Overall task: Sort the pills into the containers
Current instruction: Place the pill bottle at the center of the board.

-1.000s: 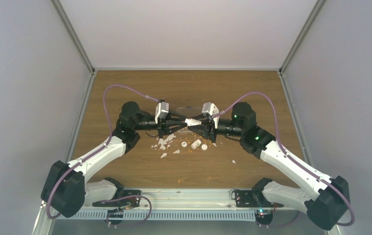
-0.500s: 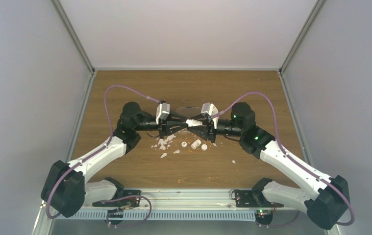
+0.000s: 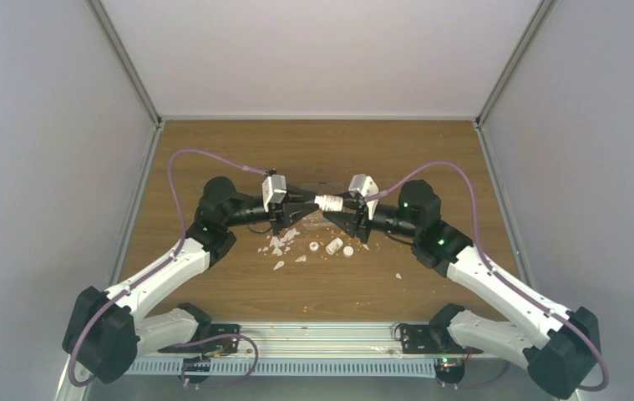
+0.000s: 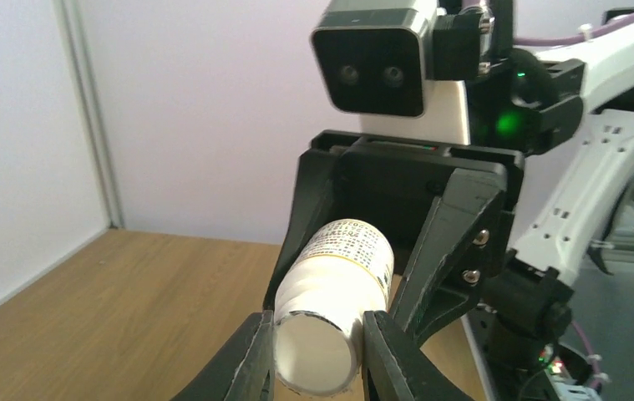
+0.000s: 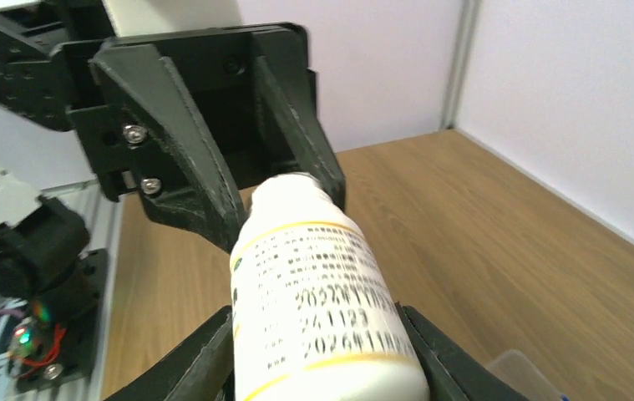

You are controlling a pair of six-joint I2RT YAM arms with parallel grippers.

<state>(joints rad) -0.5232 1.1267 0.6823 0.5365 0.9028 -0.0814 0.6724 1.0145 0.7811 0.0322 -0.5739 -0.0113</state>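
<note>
A white labelled pill bottle (image 3: 328,202) hangs level above the table between my two grippers. My left gripper (image 3: 311,203) is shut on its plain round end (image 4: 317,351). The printed end (image 5: 322,309) lies between the jaws of my right gripper (image 3: 341,207), which stand wide, with a gap on one side in the left wrist view. Tiny orange pills (image 3: 327,256) lie scattered on the wood below. The clear container (image 3: 322,185) sits under the grippers, mostly hidden; one corner (image 5: 520,368) shows in the right wrist view.
White flakes (image 3: 278,242) lie in a small heap under the left gripper. A small white vial (image 3: 334,246) and two caps (image 3: 314,246) lie beside the pills. A lone flake (image 3: 398,275) lies nearer the right arm. Grey walls close in the wooden table (image 3: 213,150).
The right jaws have spread wider around the bottle. The bottle and both grippers have shifted slightly toward the back of the table, and the left arm has moved slightly outward.
</note>
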